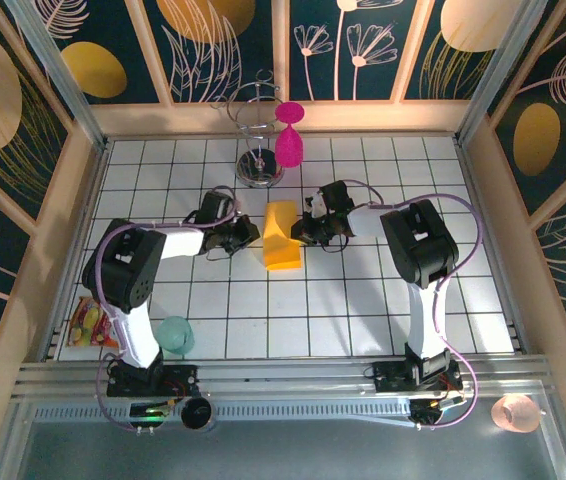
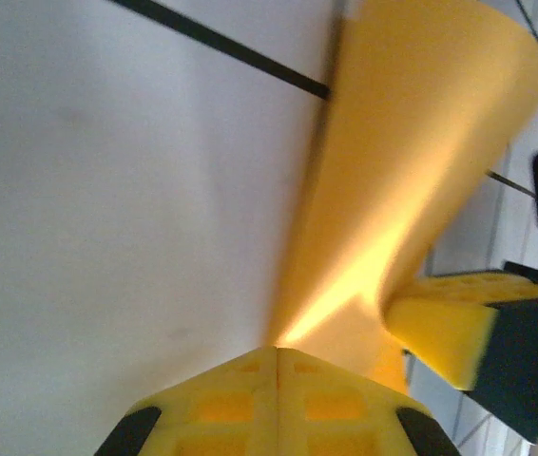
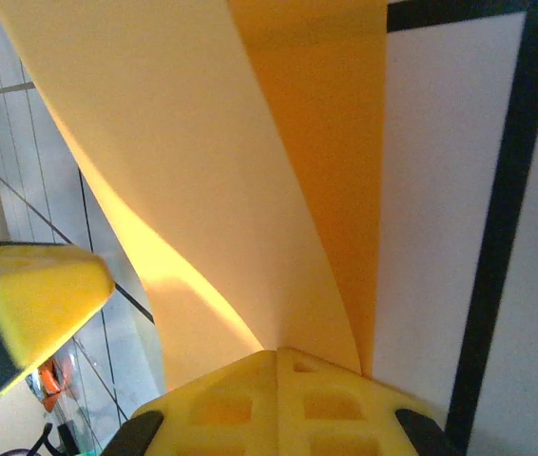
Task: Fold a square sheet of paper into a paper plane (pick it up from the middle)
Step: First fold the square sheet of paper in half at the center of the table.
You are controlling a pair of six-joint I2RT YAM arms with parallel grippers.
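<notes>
Mid-table, the paper (image 1: 283, 238) sits between left gripper (image 1: 254, 237) and right gripper (image 1: 303, 232), only the right one clenched on it. The goblet (image 1: 289, 147) hangs on a rack (image 1: 260, 172).

Free passage over near-right tiles of counter (image 1: 363, 320). Obstructed: centre by folded paper (image 1: 283, 240); far edge by wire stand (image 1: 257, 168) and magenta goblet (image 1: 289, 145); near-left corner by teal cup (image 1: 175, 335).

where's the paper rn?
Top view: the square sheet of paper is mid-table, bowed up, pinched by the right gripper, just near-side of the magenta goblet.
</notes>
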